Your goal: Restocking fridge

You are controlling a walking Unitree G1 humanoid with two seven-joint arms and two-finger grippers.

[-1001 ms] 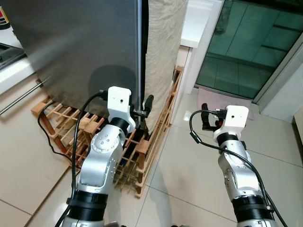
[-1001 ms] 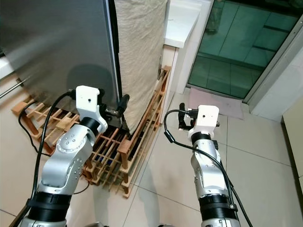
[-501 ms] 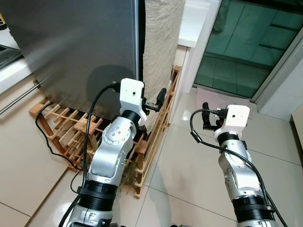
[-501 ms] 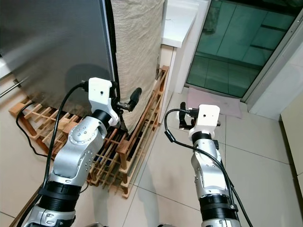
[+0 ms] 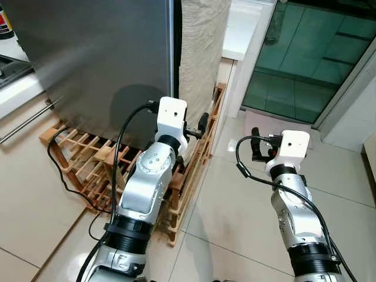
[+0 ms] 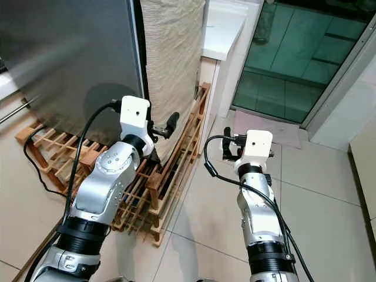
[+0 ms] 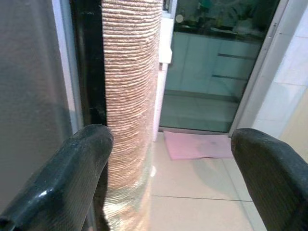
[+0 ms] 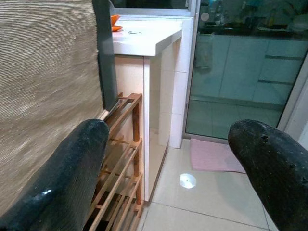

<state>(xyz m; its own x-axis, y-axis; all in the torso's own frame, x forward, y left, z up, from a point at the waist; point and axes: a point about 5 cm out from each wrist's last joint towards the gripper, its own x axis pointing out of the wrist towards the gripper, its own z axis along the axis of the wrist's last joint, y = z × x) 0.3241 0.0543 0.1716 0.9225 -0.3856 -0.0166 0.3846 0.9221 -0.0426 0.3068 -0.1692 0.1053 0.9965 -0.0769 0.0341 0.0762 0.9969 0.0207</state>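
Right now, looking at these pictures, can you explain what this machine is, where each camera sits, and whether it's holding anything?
This is a walking humanoid robot with two silver arms. The two wide pictures come from cameras in its head, looking down. The other two come from cameras on its wrists, looking along each pair of black fingers.

The left gripper is raised near the edge of the grey fridge door, beside a beige cloth that hangs there. The right gripper is held over the tiled floor. Both are open and hold nothing.

A wooden rack stands on the floor at the fridge's foot, and a pink mat lies before a glass door.
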